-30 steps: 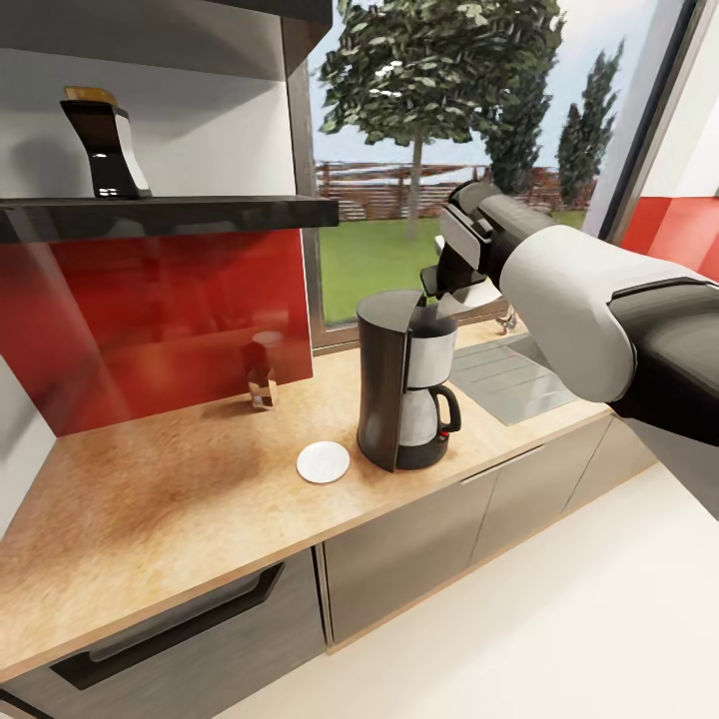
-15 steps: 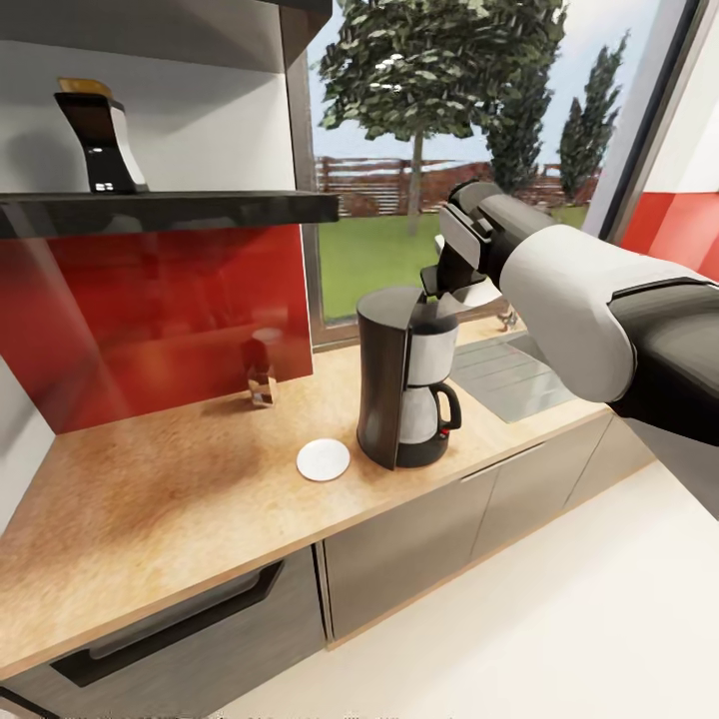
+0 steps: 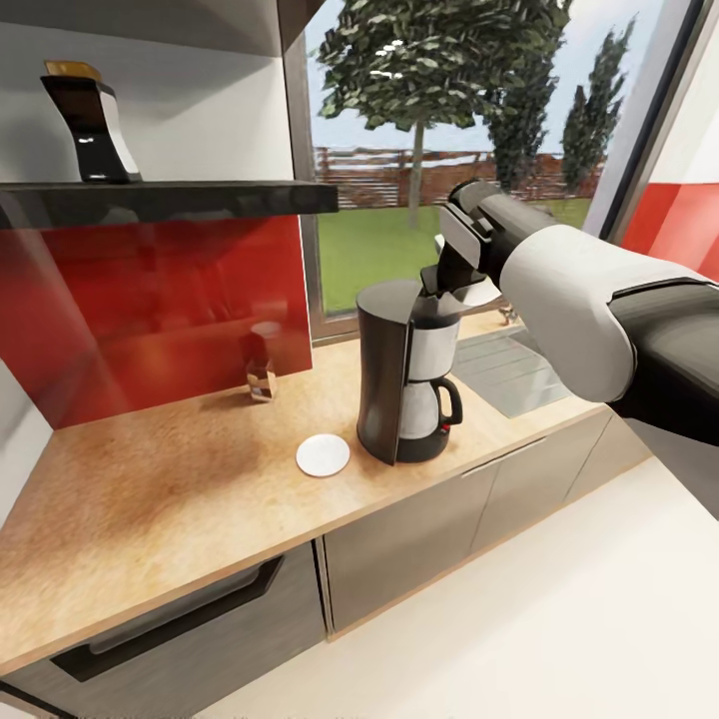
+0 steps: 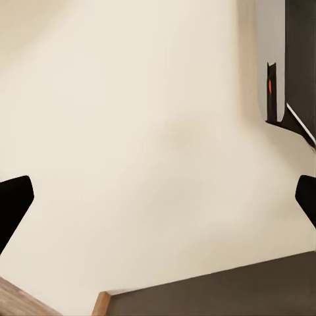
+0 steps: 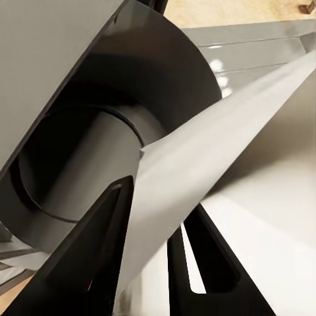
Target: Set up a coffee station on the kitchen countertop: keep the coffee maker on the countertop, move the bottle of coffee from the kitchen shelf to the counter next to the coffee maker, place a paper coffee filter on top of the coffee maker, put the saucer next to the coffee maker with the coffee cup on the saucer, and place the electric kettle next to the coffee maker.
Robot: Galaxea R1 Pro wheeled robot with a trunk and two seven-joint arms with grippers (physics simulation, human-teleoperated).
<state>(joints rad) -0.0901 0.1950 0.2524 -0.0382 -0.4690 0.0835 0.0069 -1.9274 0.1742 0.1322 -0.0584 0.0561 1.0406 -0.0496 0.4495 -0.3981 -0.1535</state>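
Your right jaws (image 3: 446, 290) are clamped on the paper coffee filter (image 5: 217, 158), right above the top of the coffee maker (image 3: 404, 384). In the right wrist view both black fingers (image 5: 85, 263) pinch the white cone, and its narrow end reaches over the maker's round grey top. Filter looks close to the top; contact can't be told.

Your left jaws (image 4: 158, 197) are spread wide and hold nothing, tips at the frame edges, pointing at pale floor (image 4: 131, 131).

Coffee maker stands upright on the desk (image 3: 180, 499), carafe in front. Saucer (image 3: 323, 455) lies flat on the desk just beside the maker's base, on the side away from the sink (image 3: 504, 374), not touching it. Bottle of coffee (image 3: 88, 125) stands upright on the kitchen shelf (image 3: 170, 198), well apart from the maker, above the red backsplash (image 3: 150, 310). A small glass (image 3: 262, 374) stands at the back of the desk against the backsplash.
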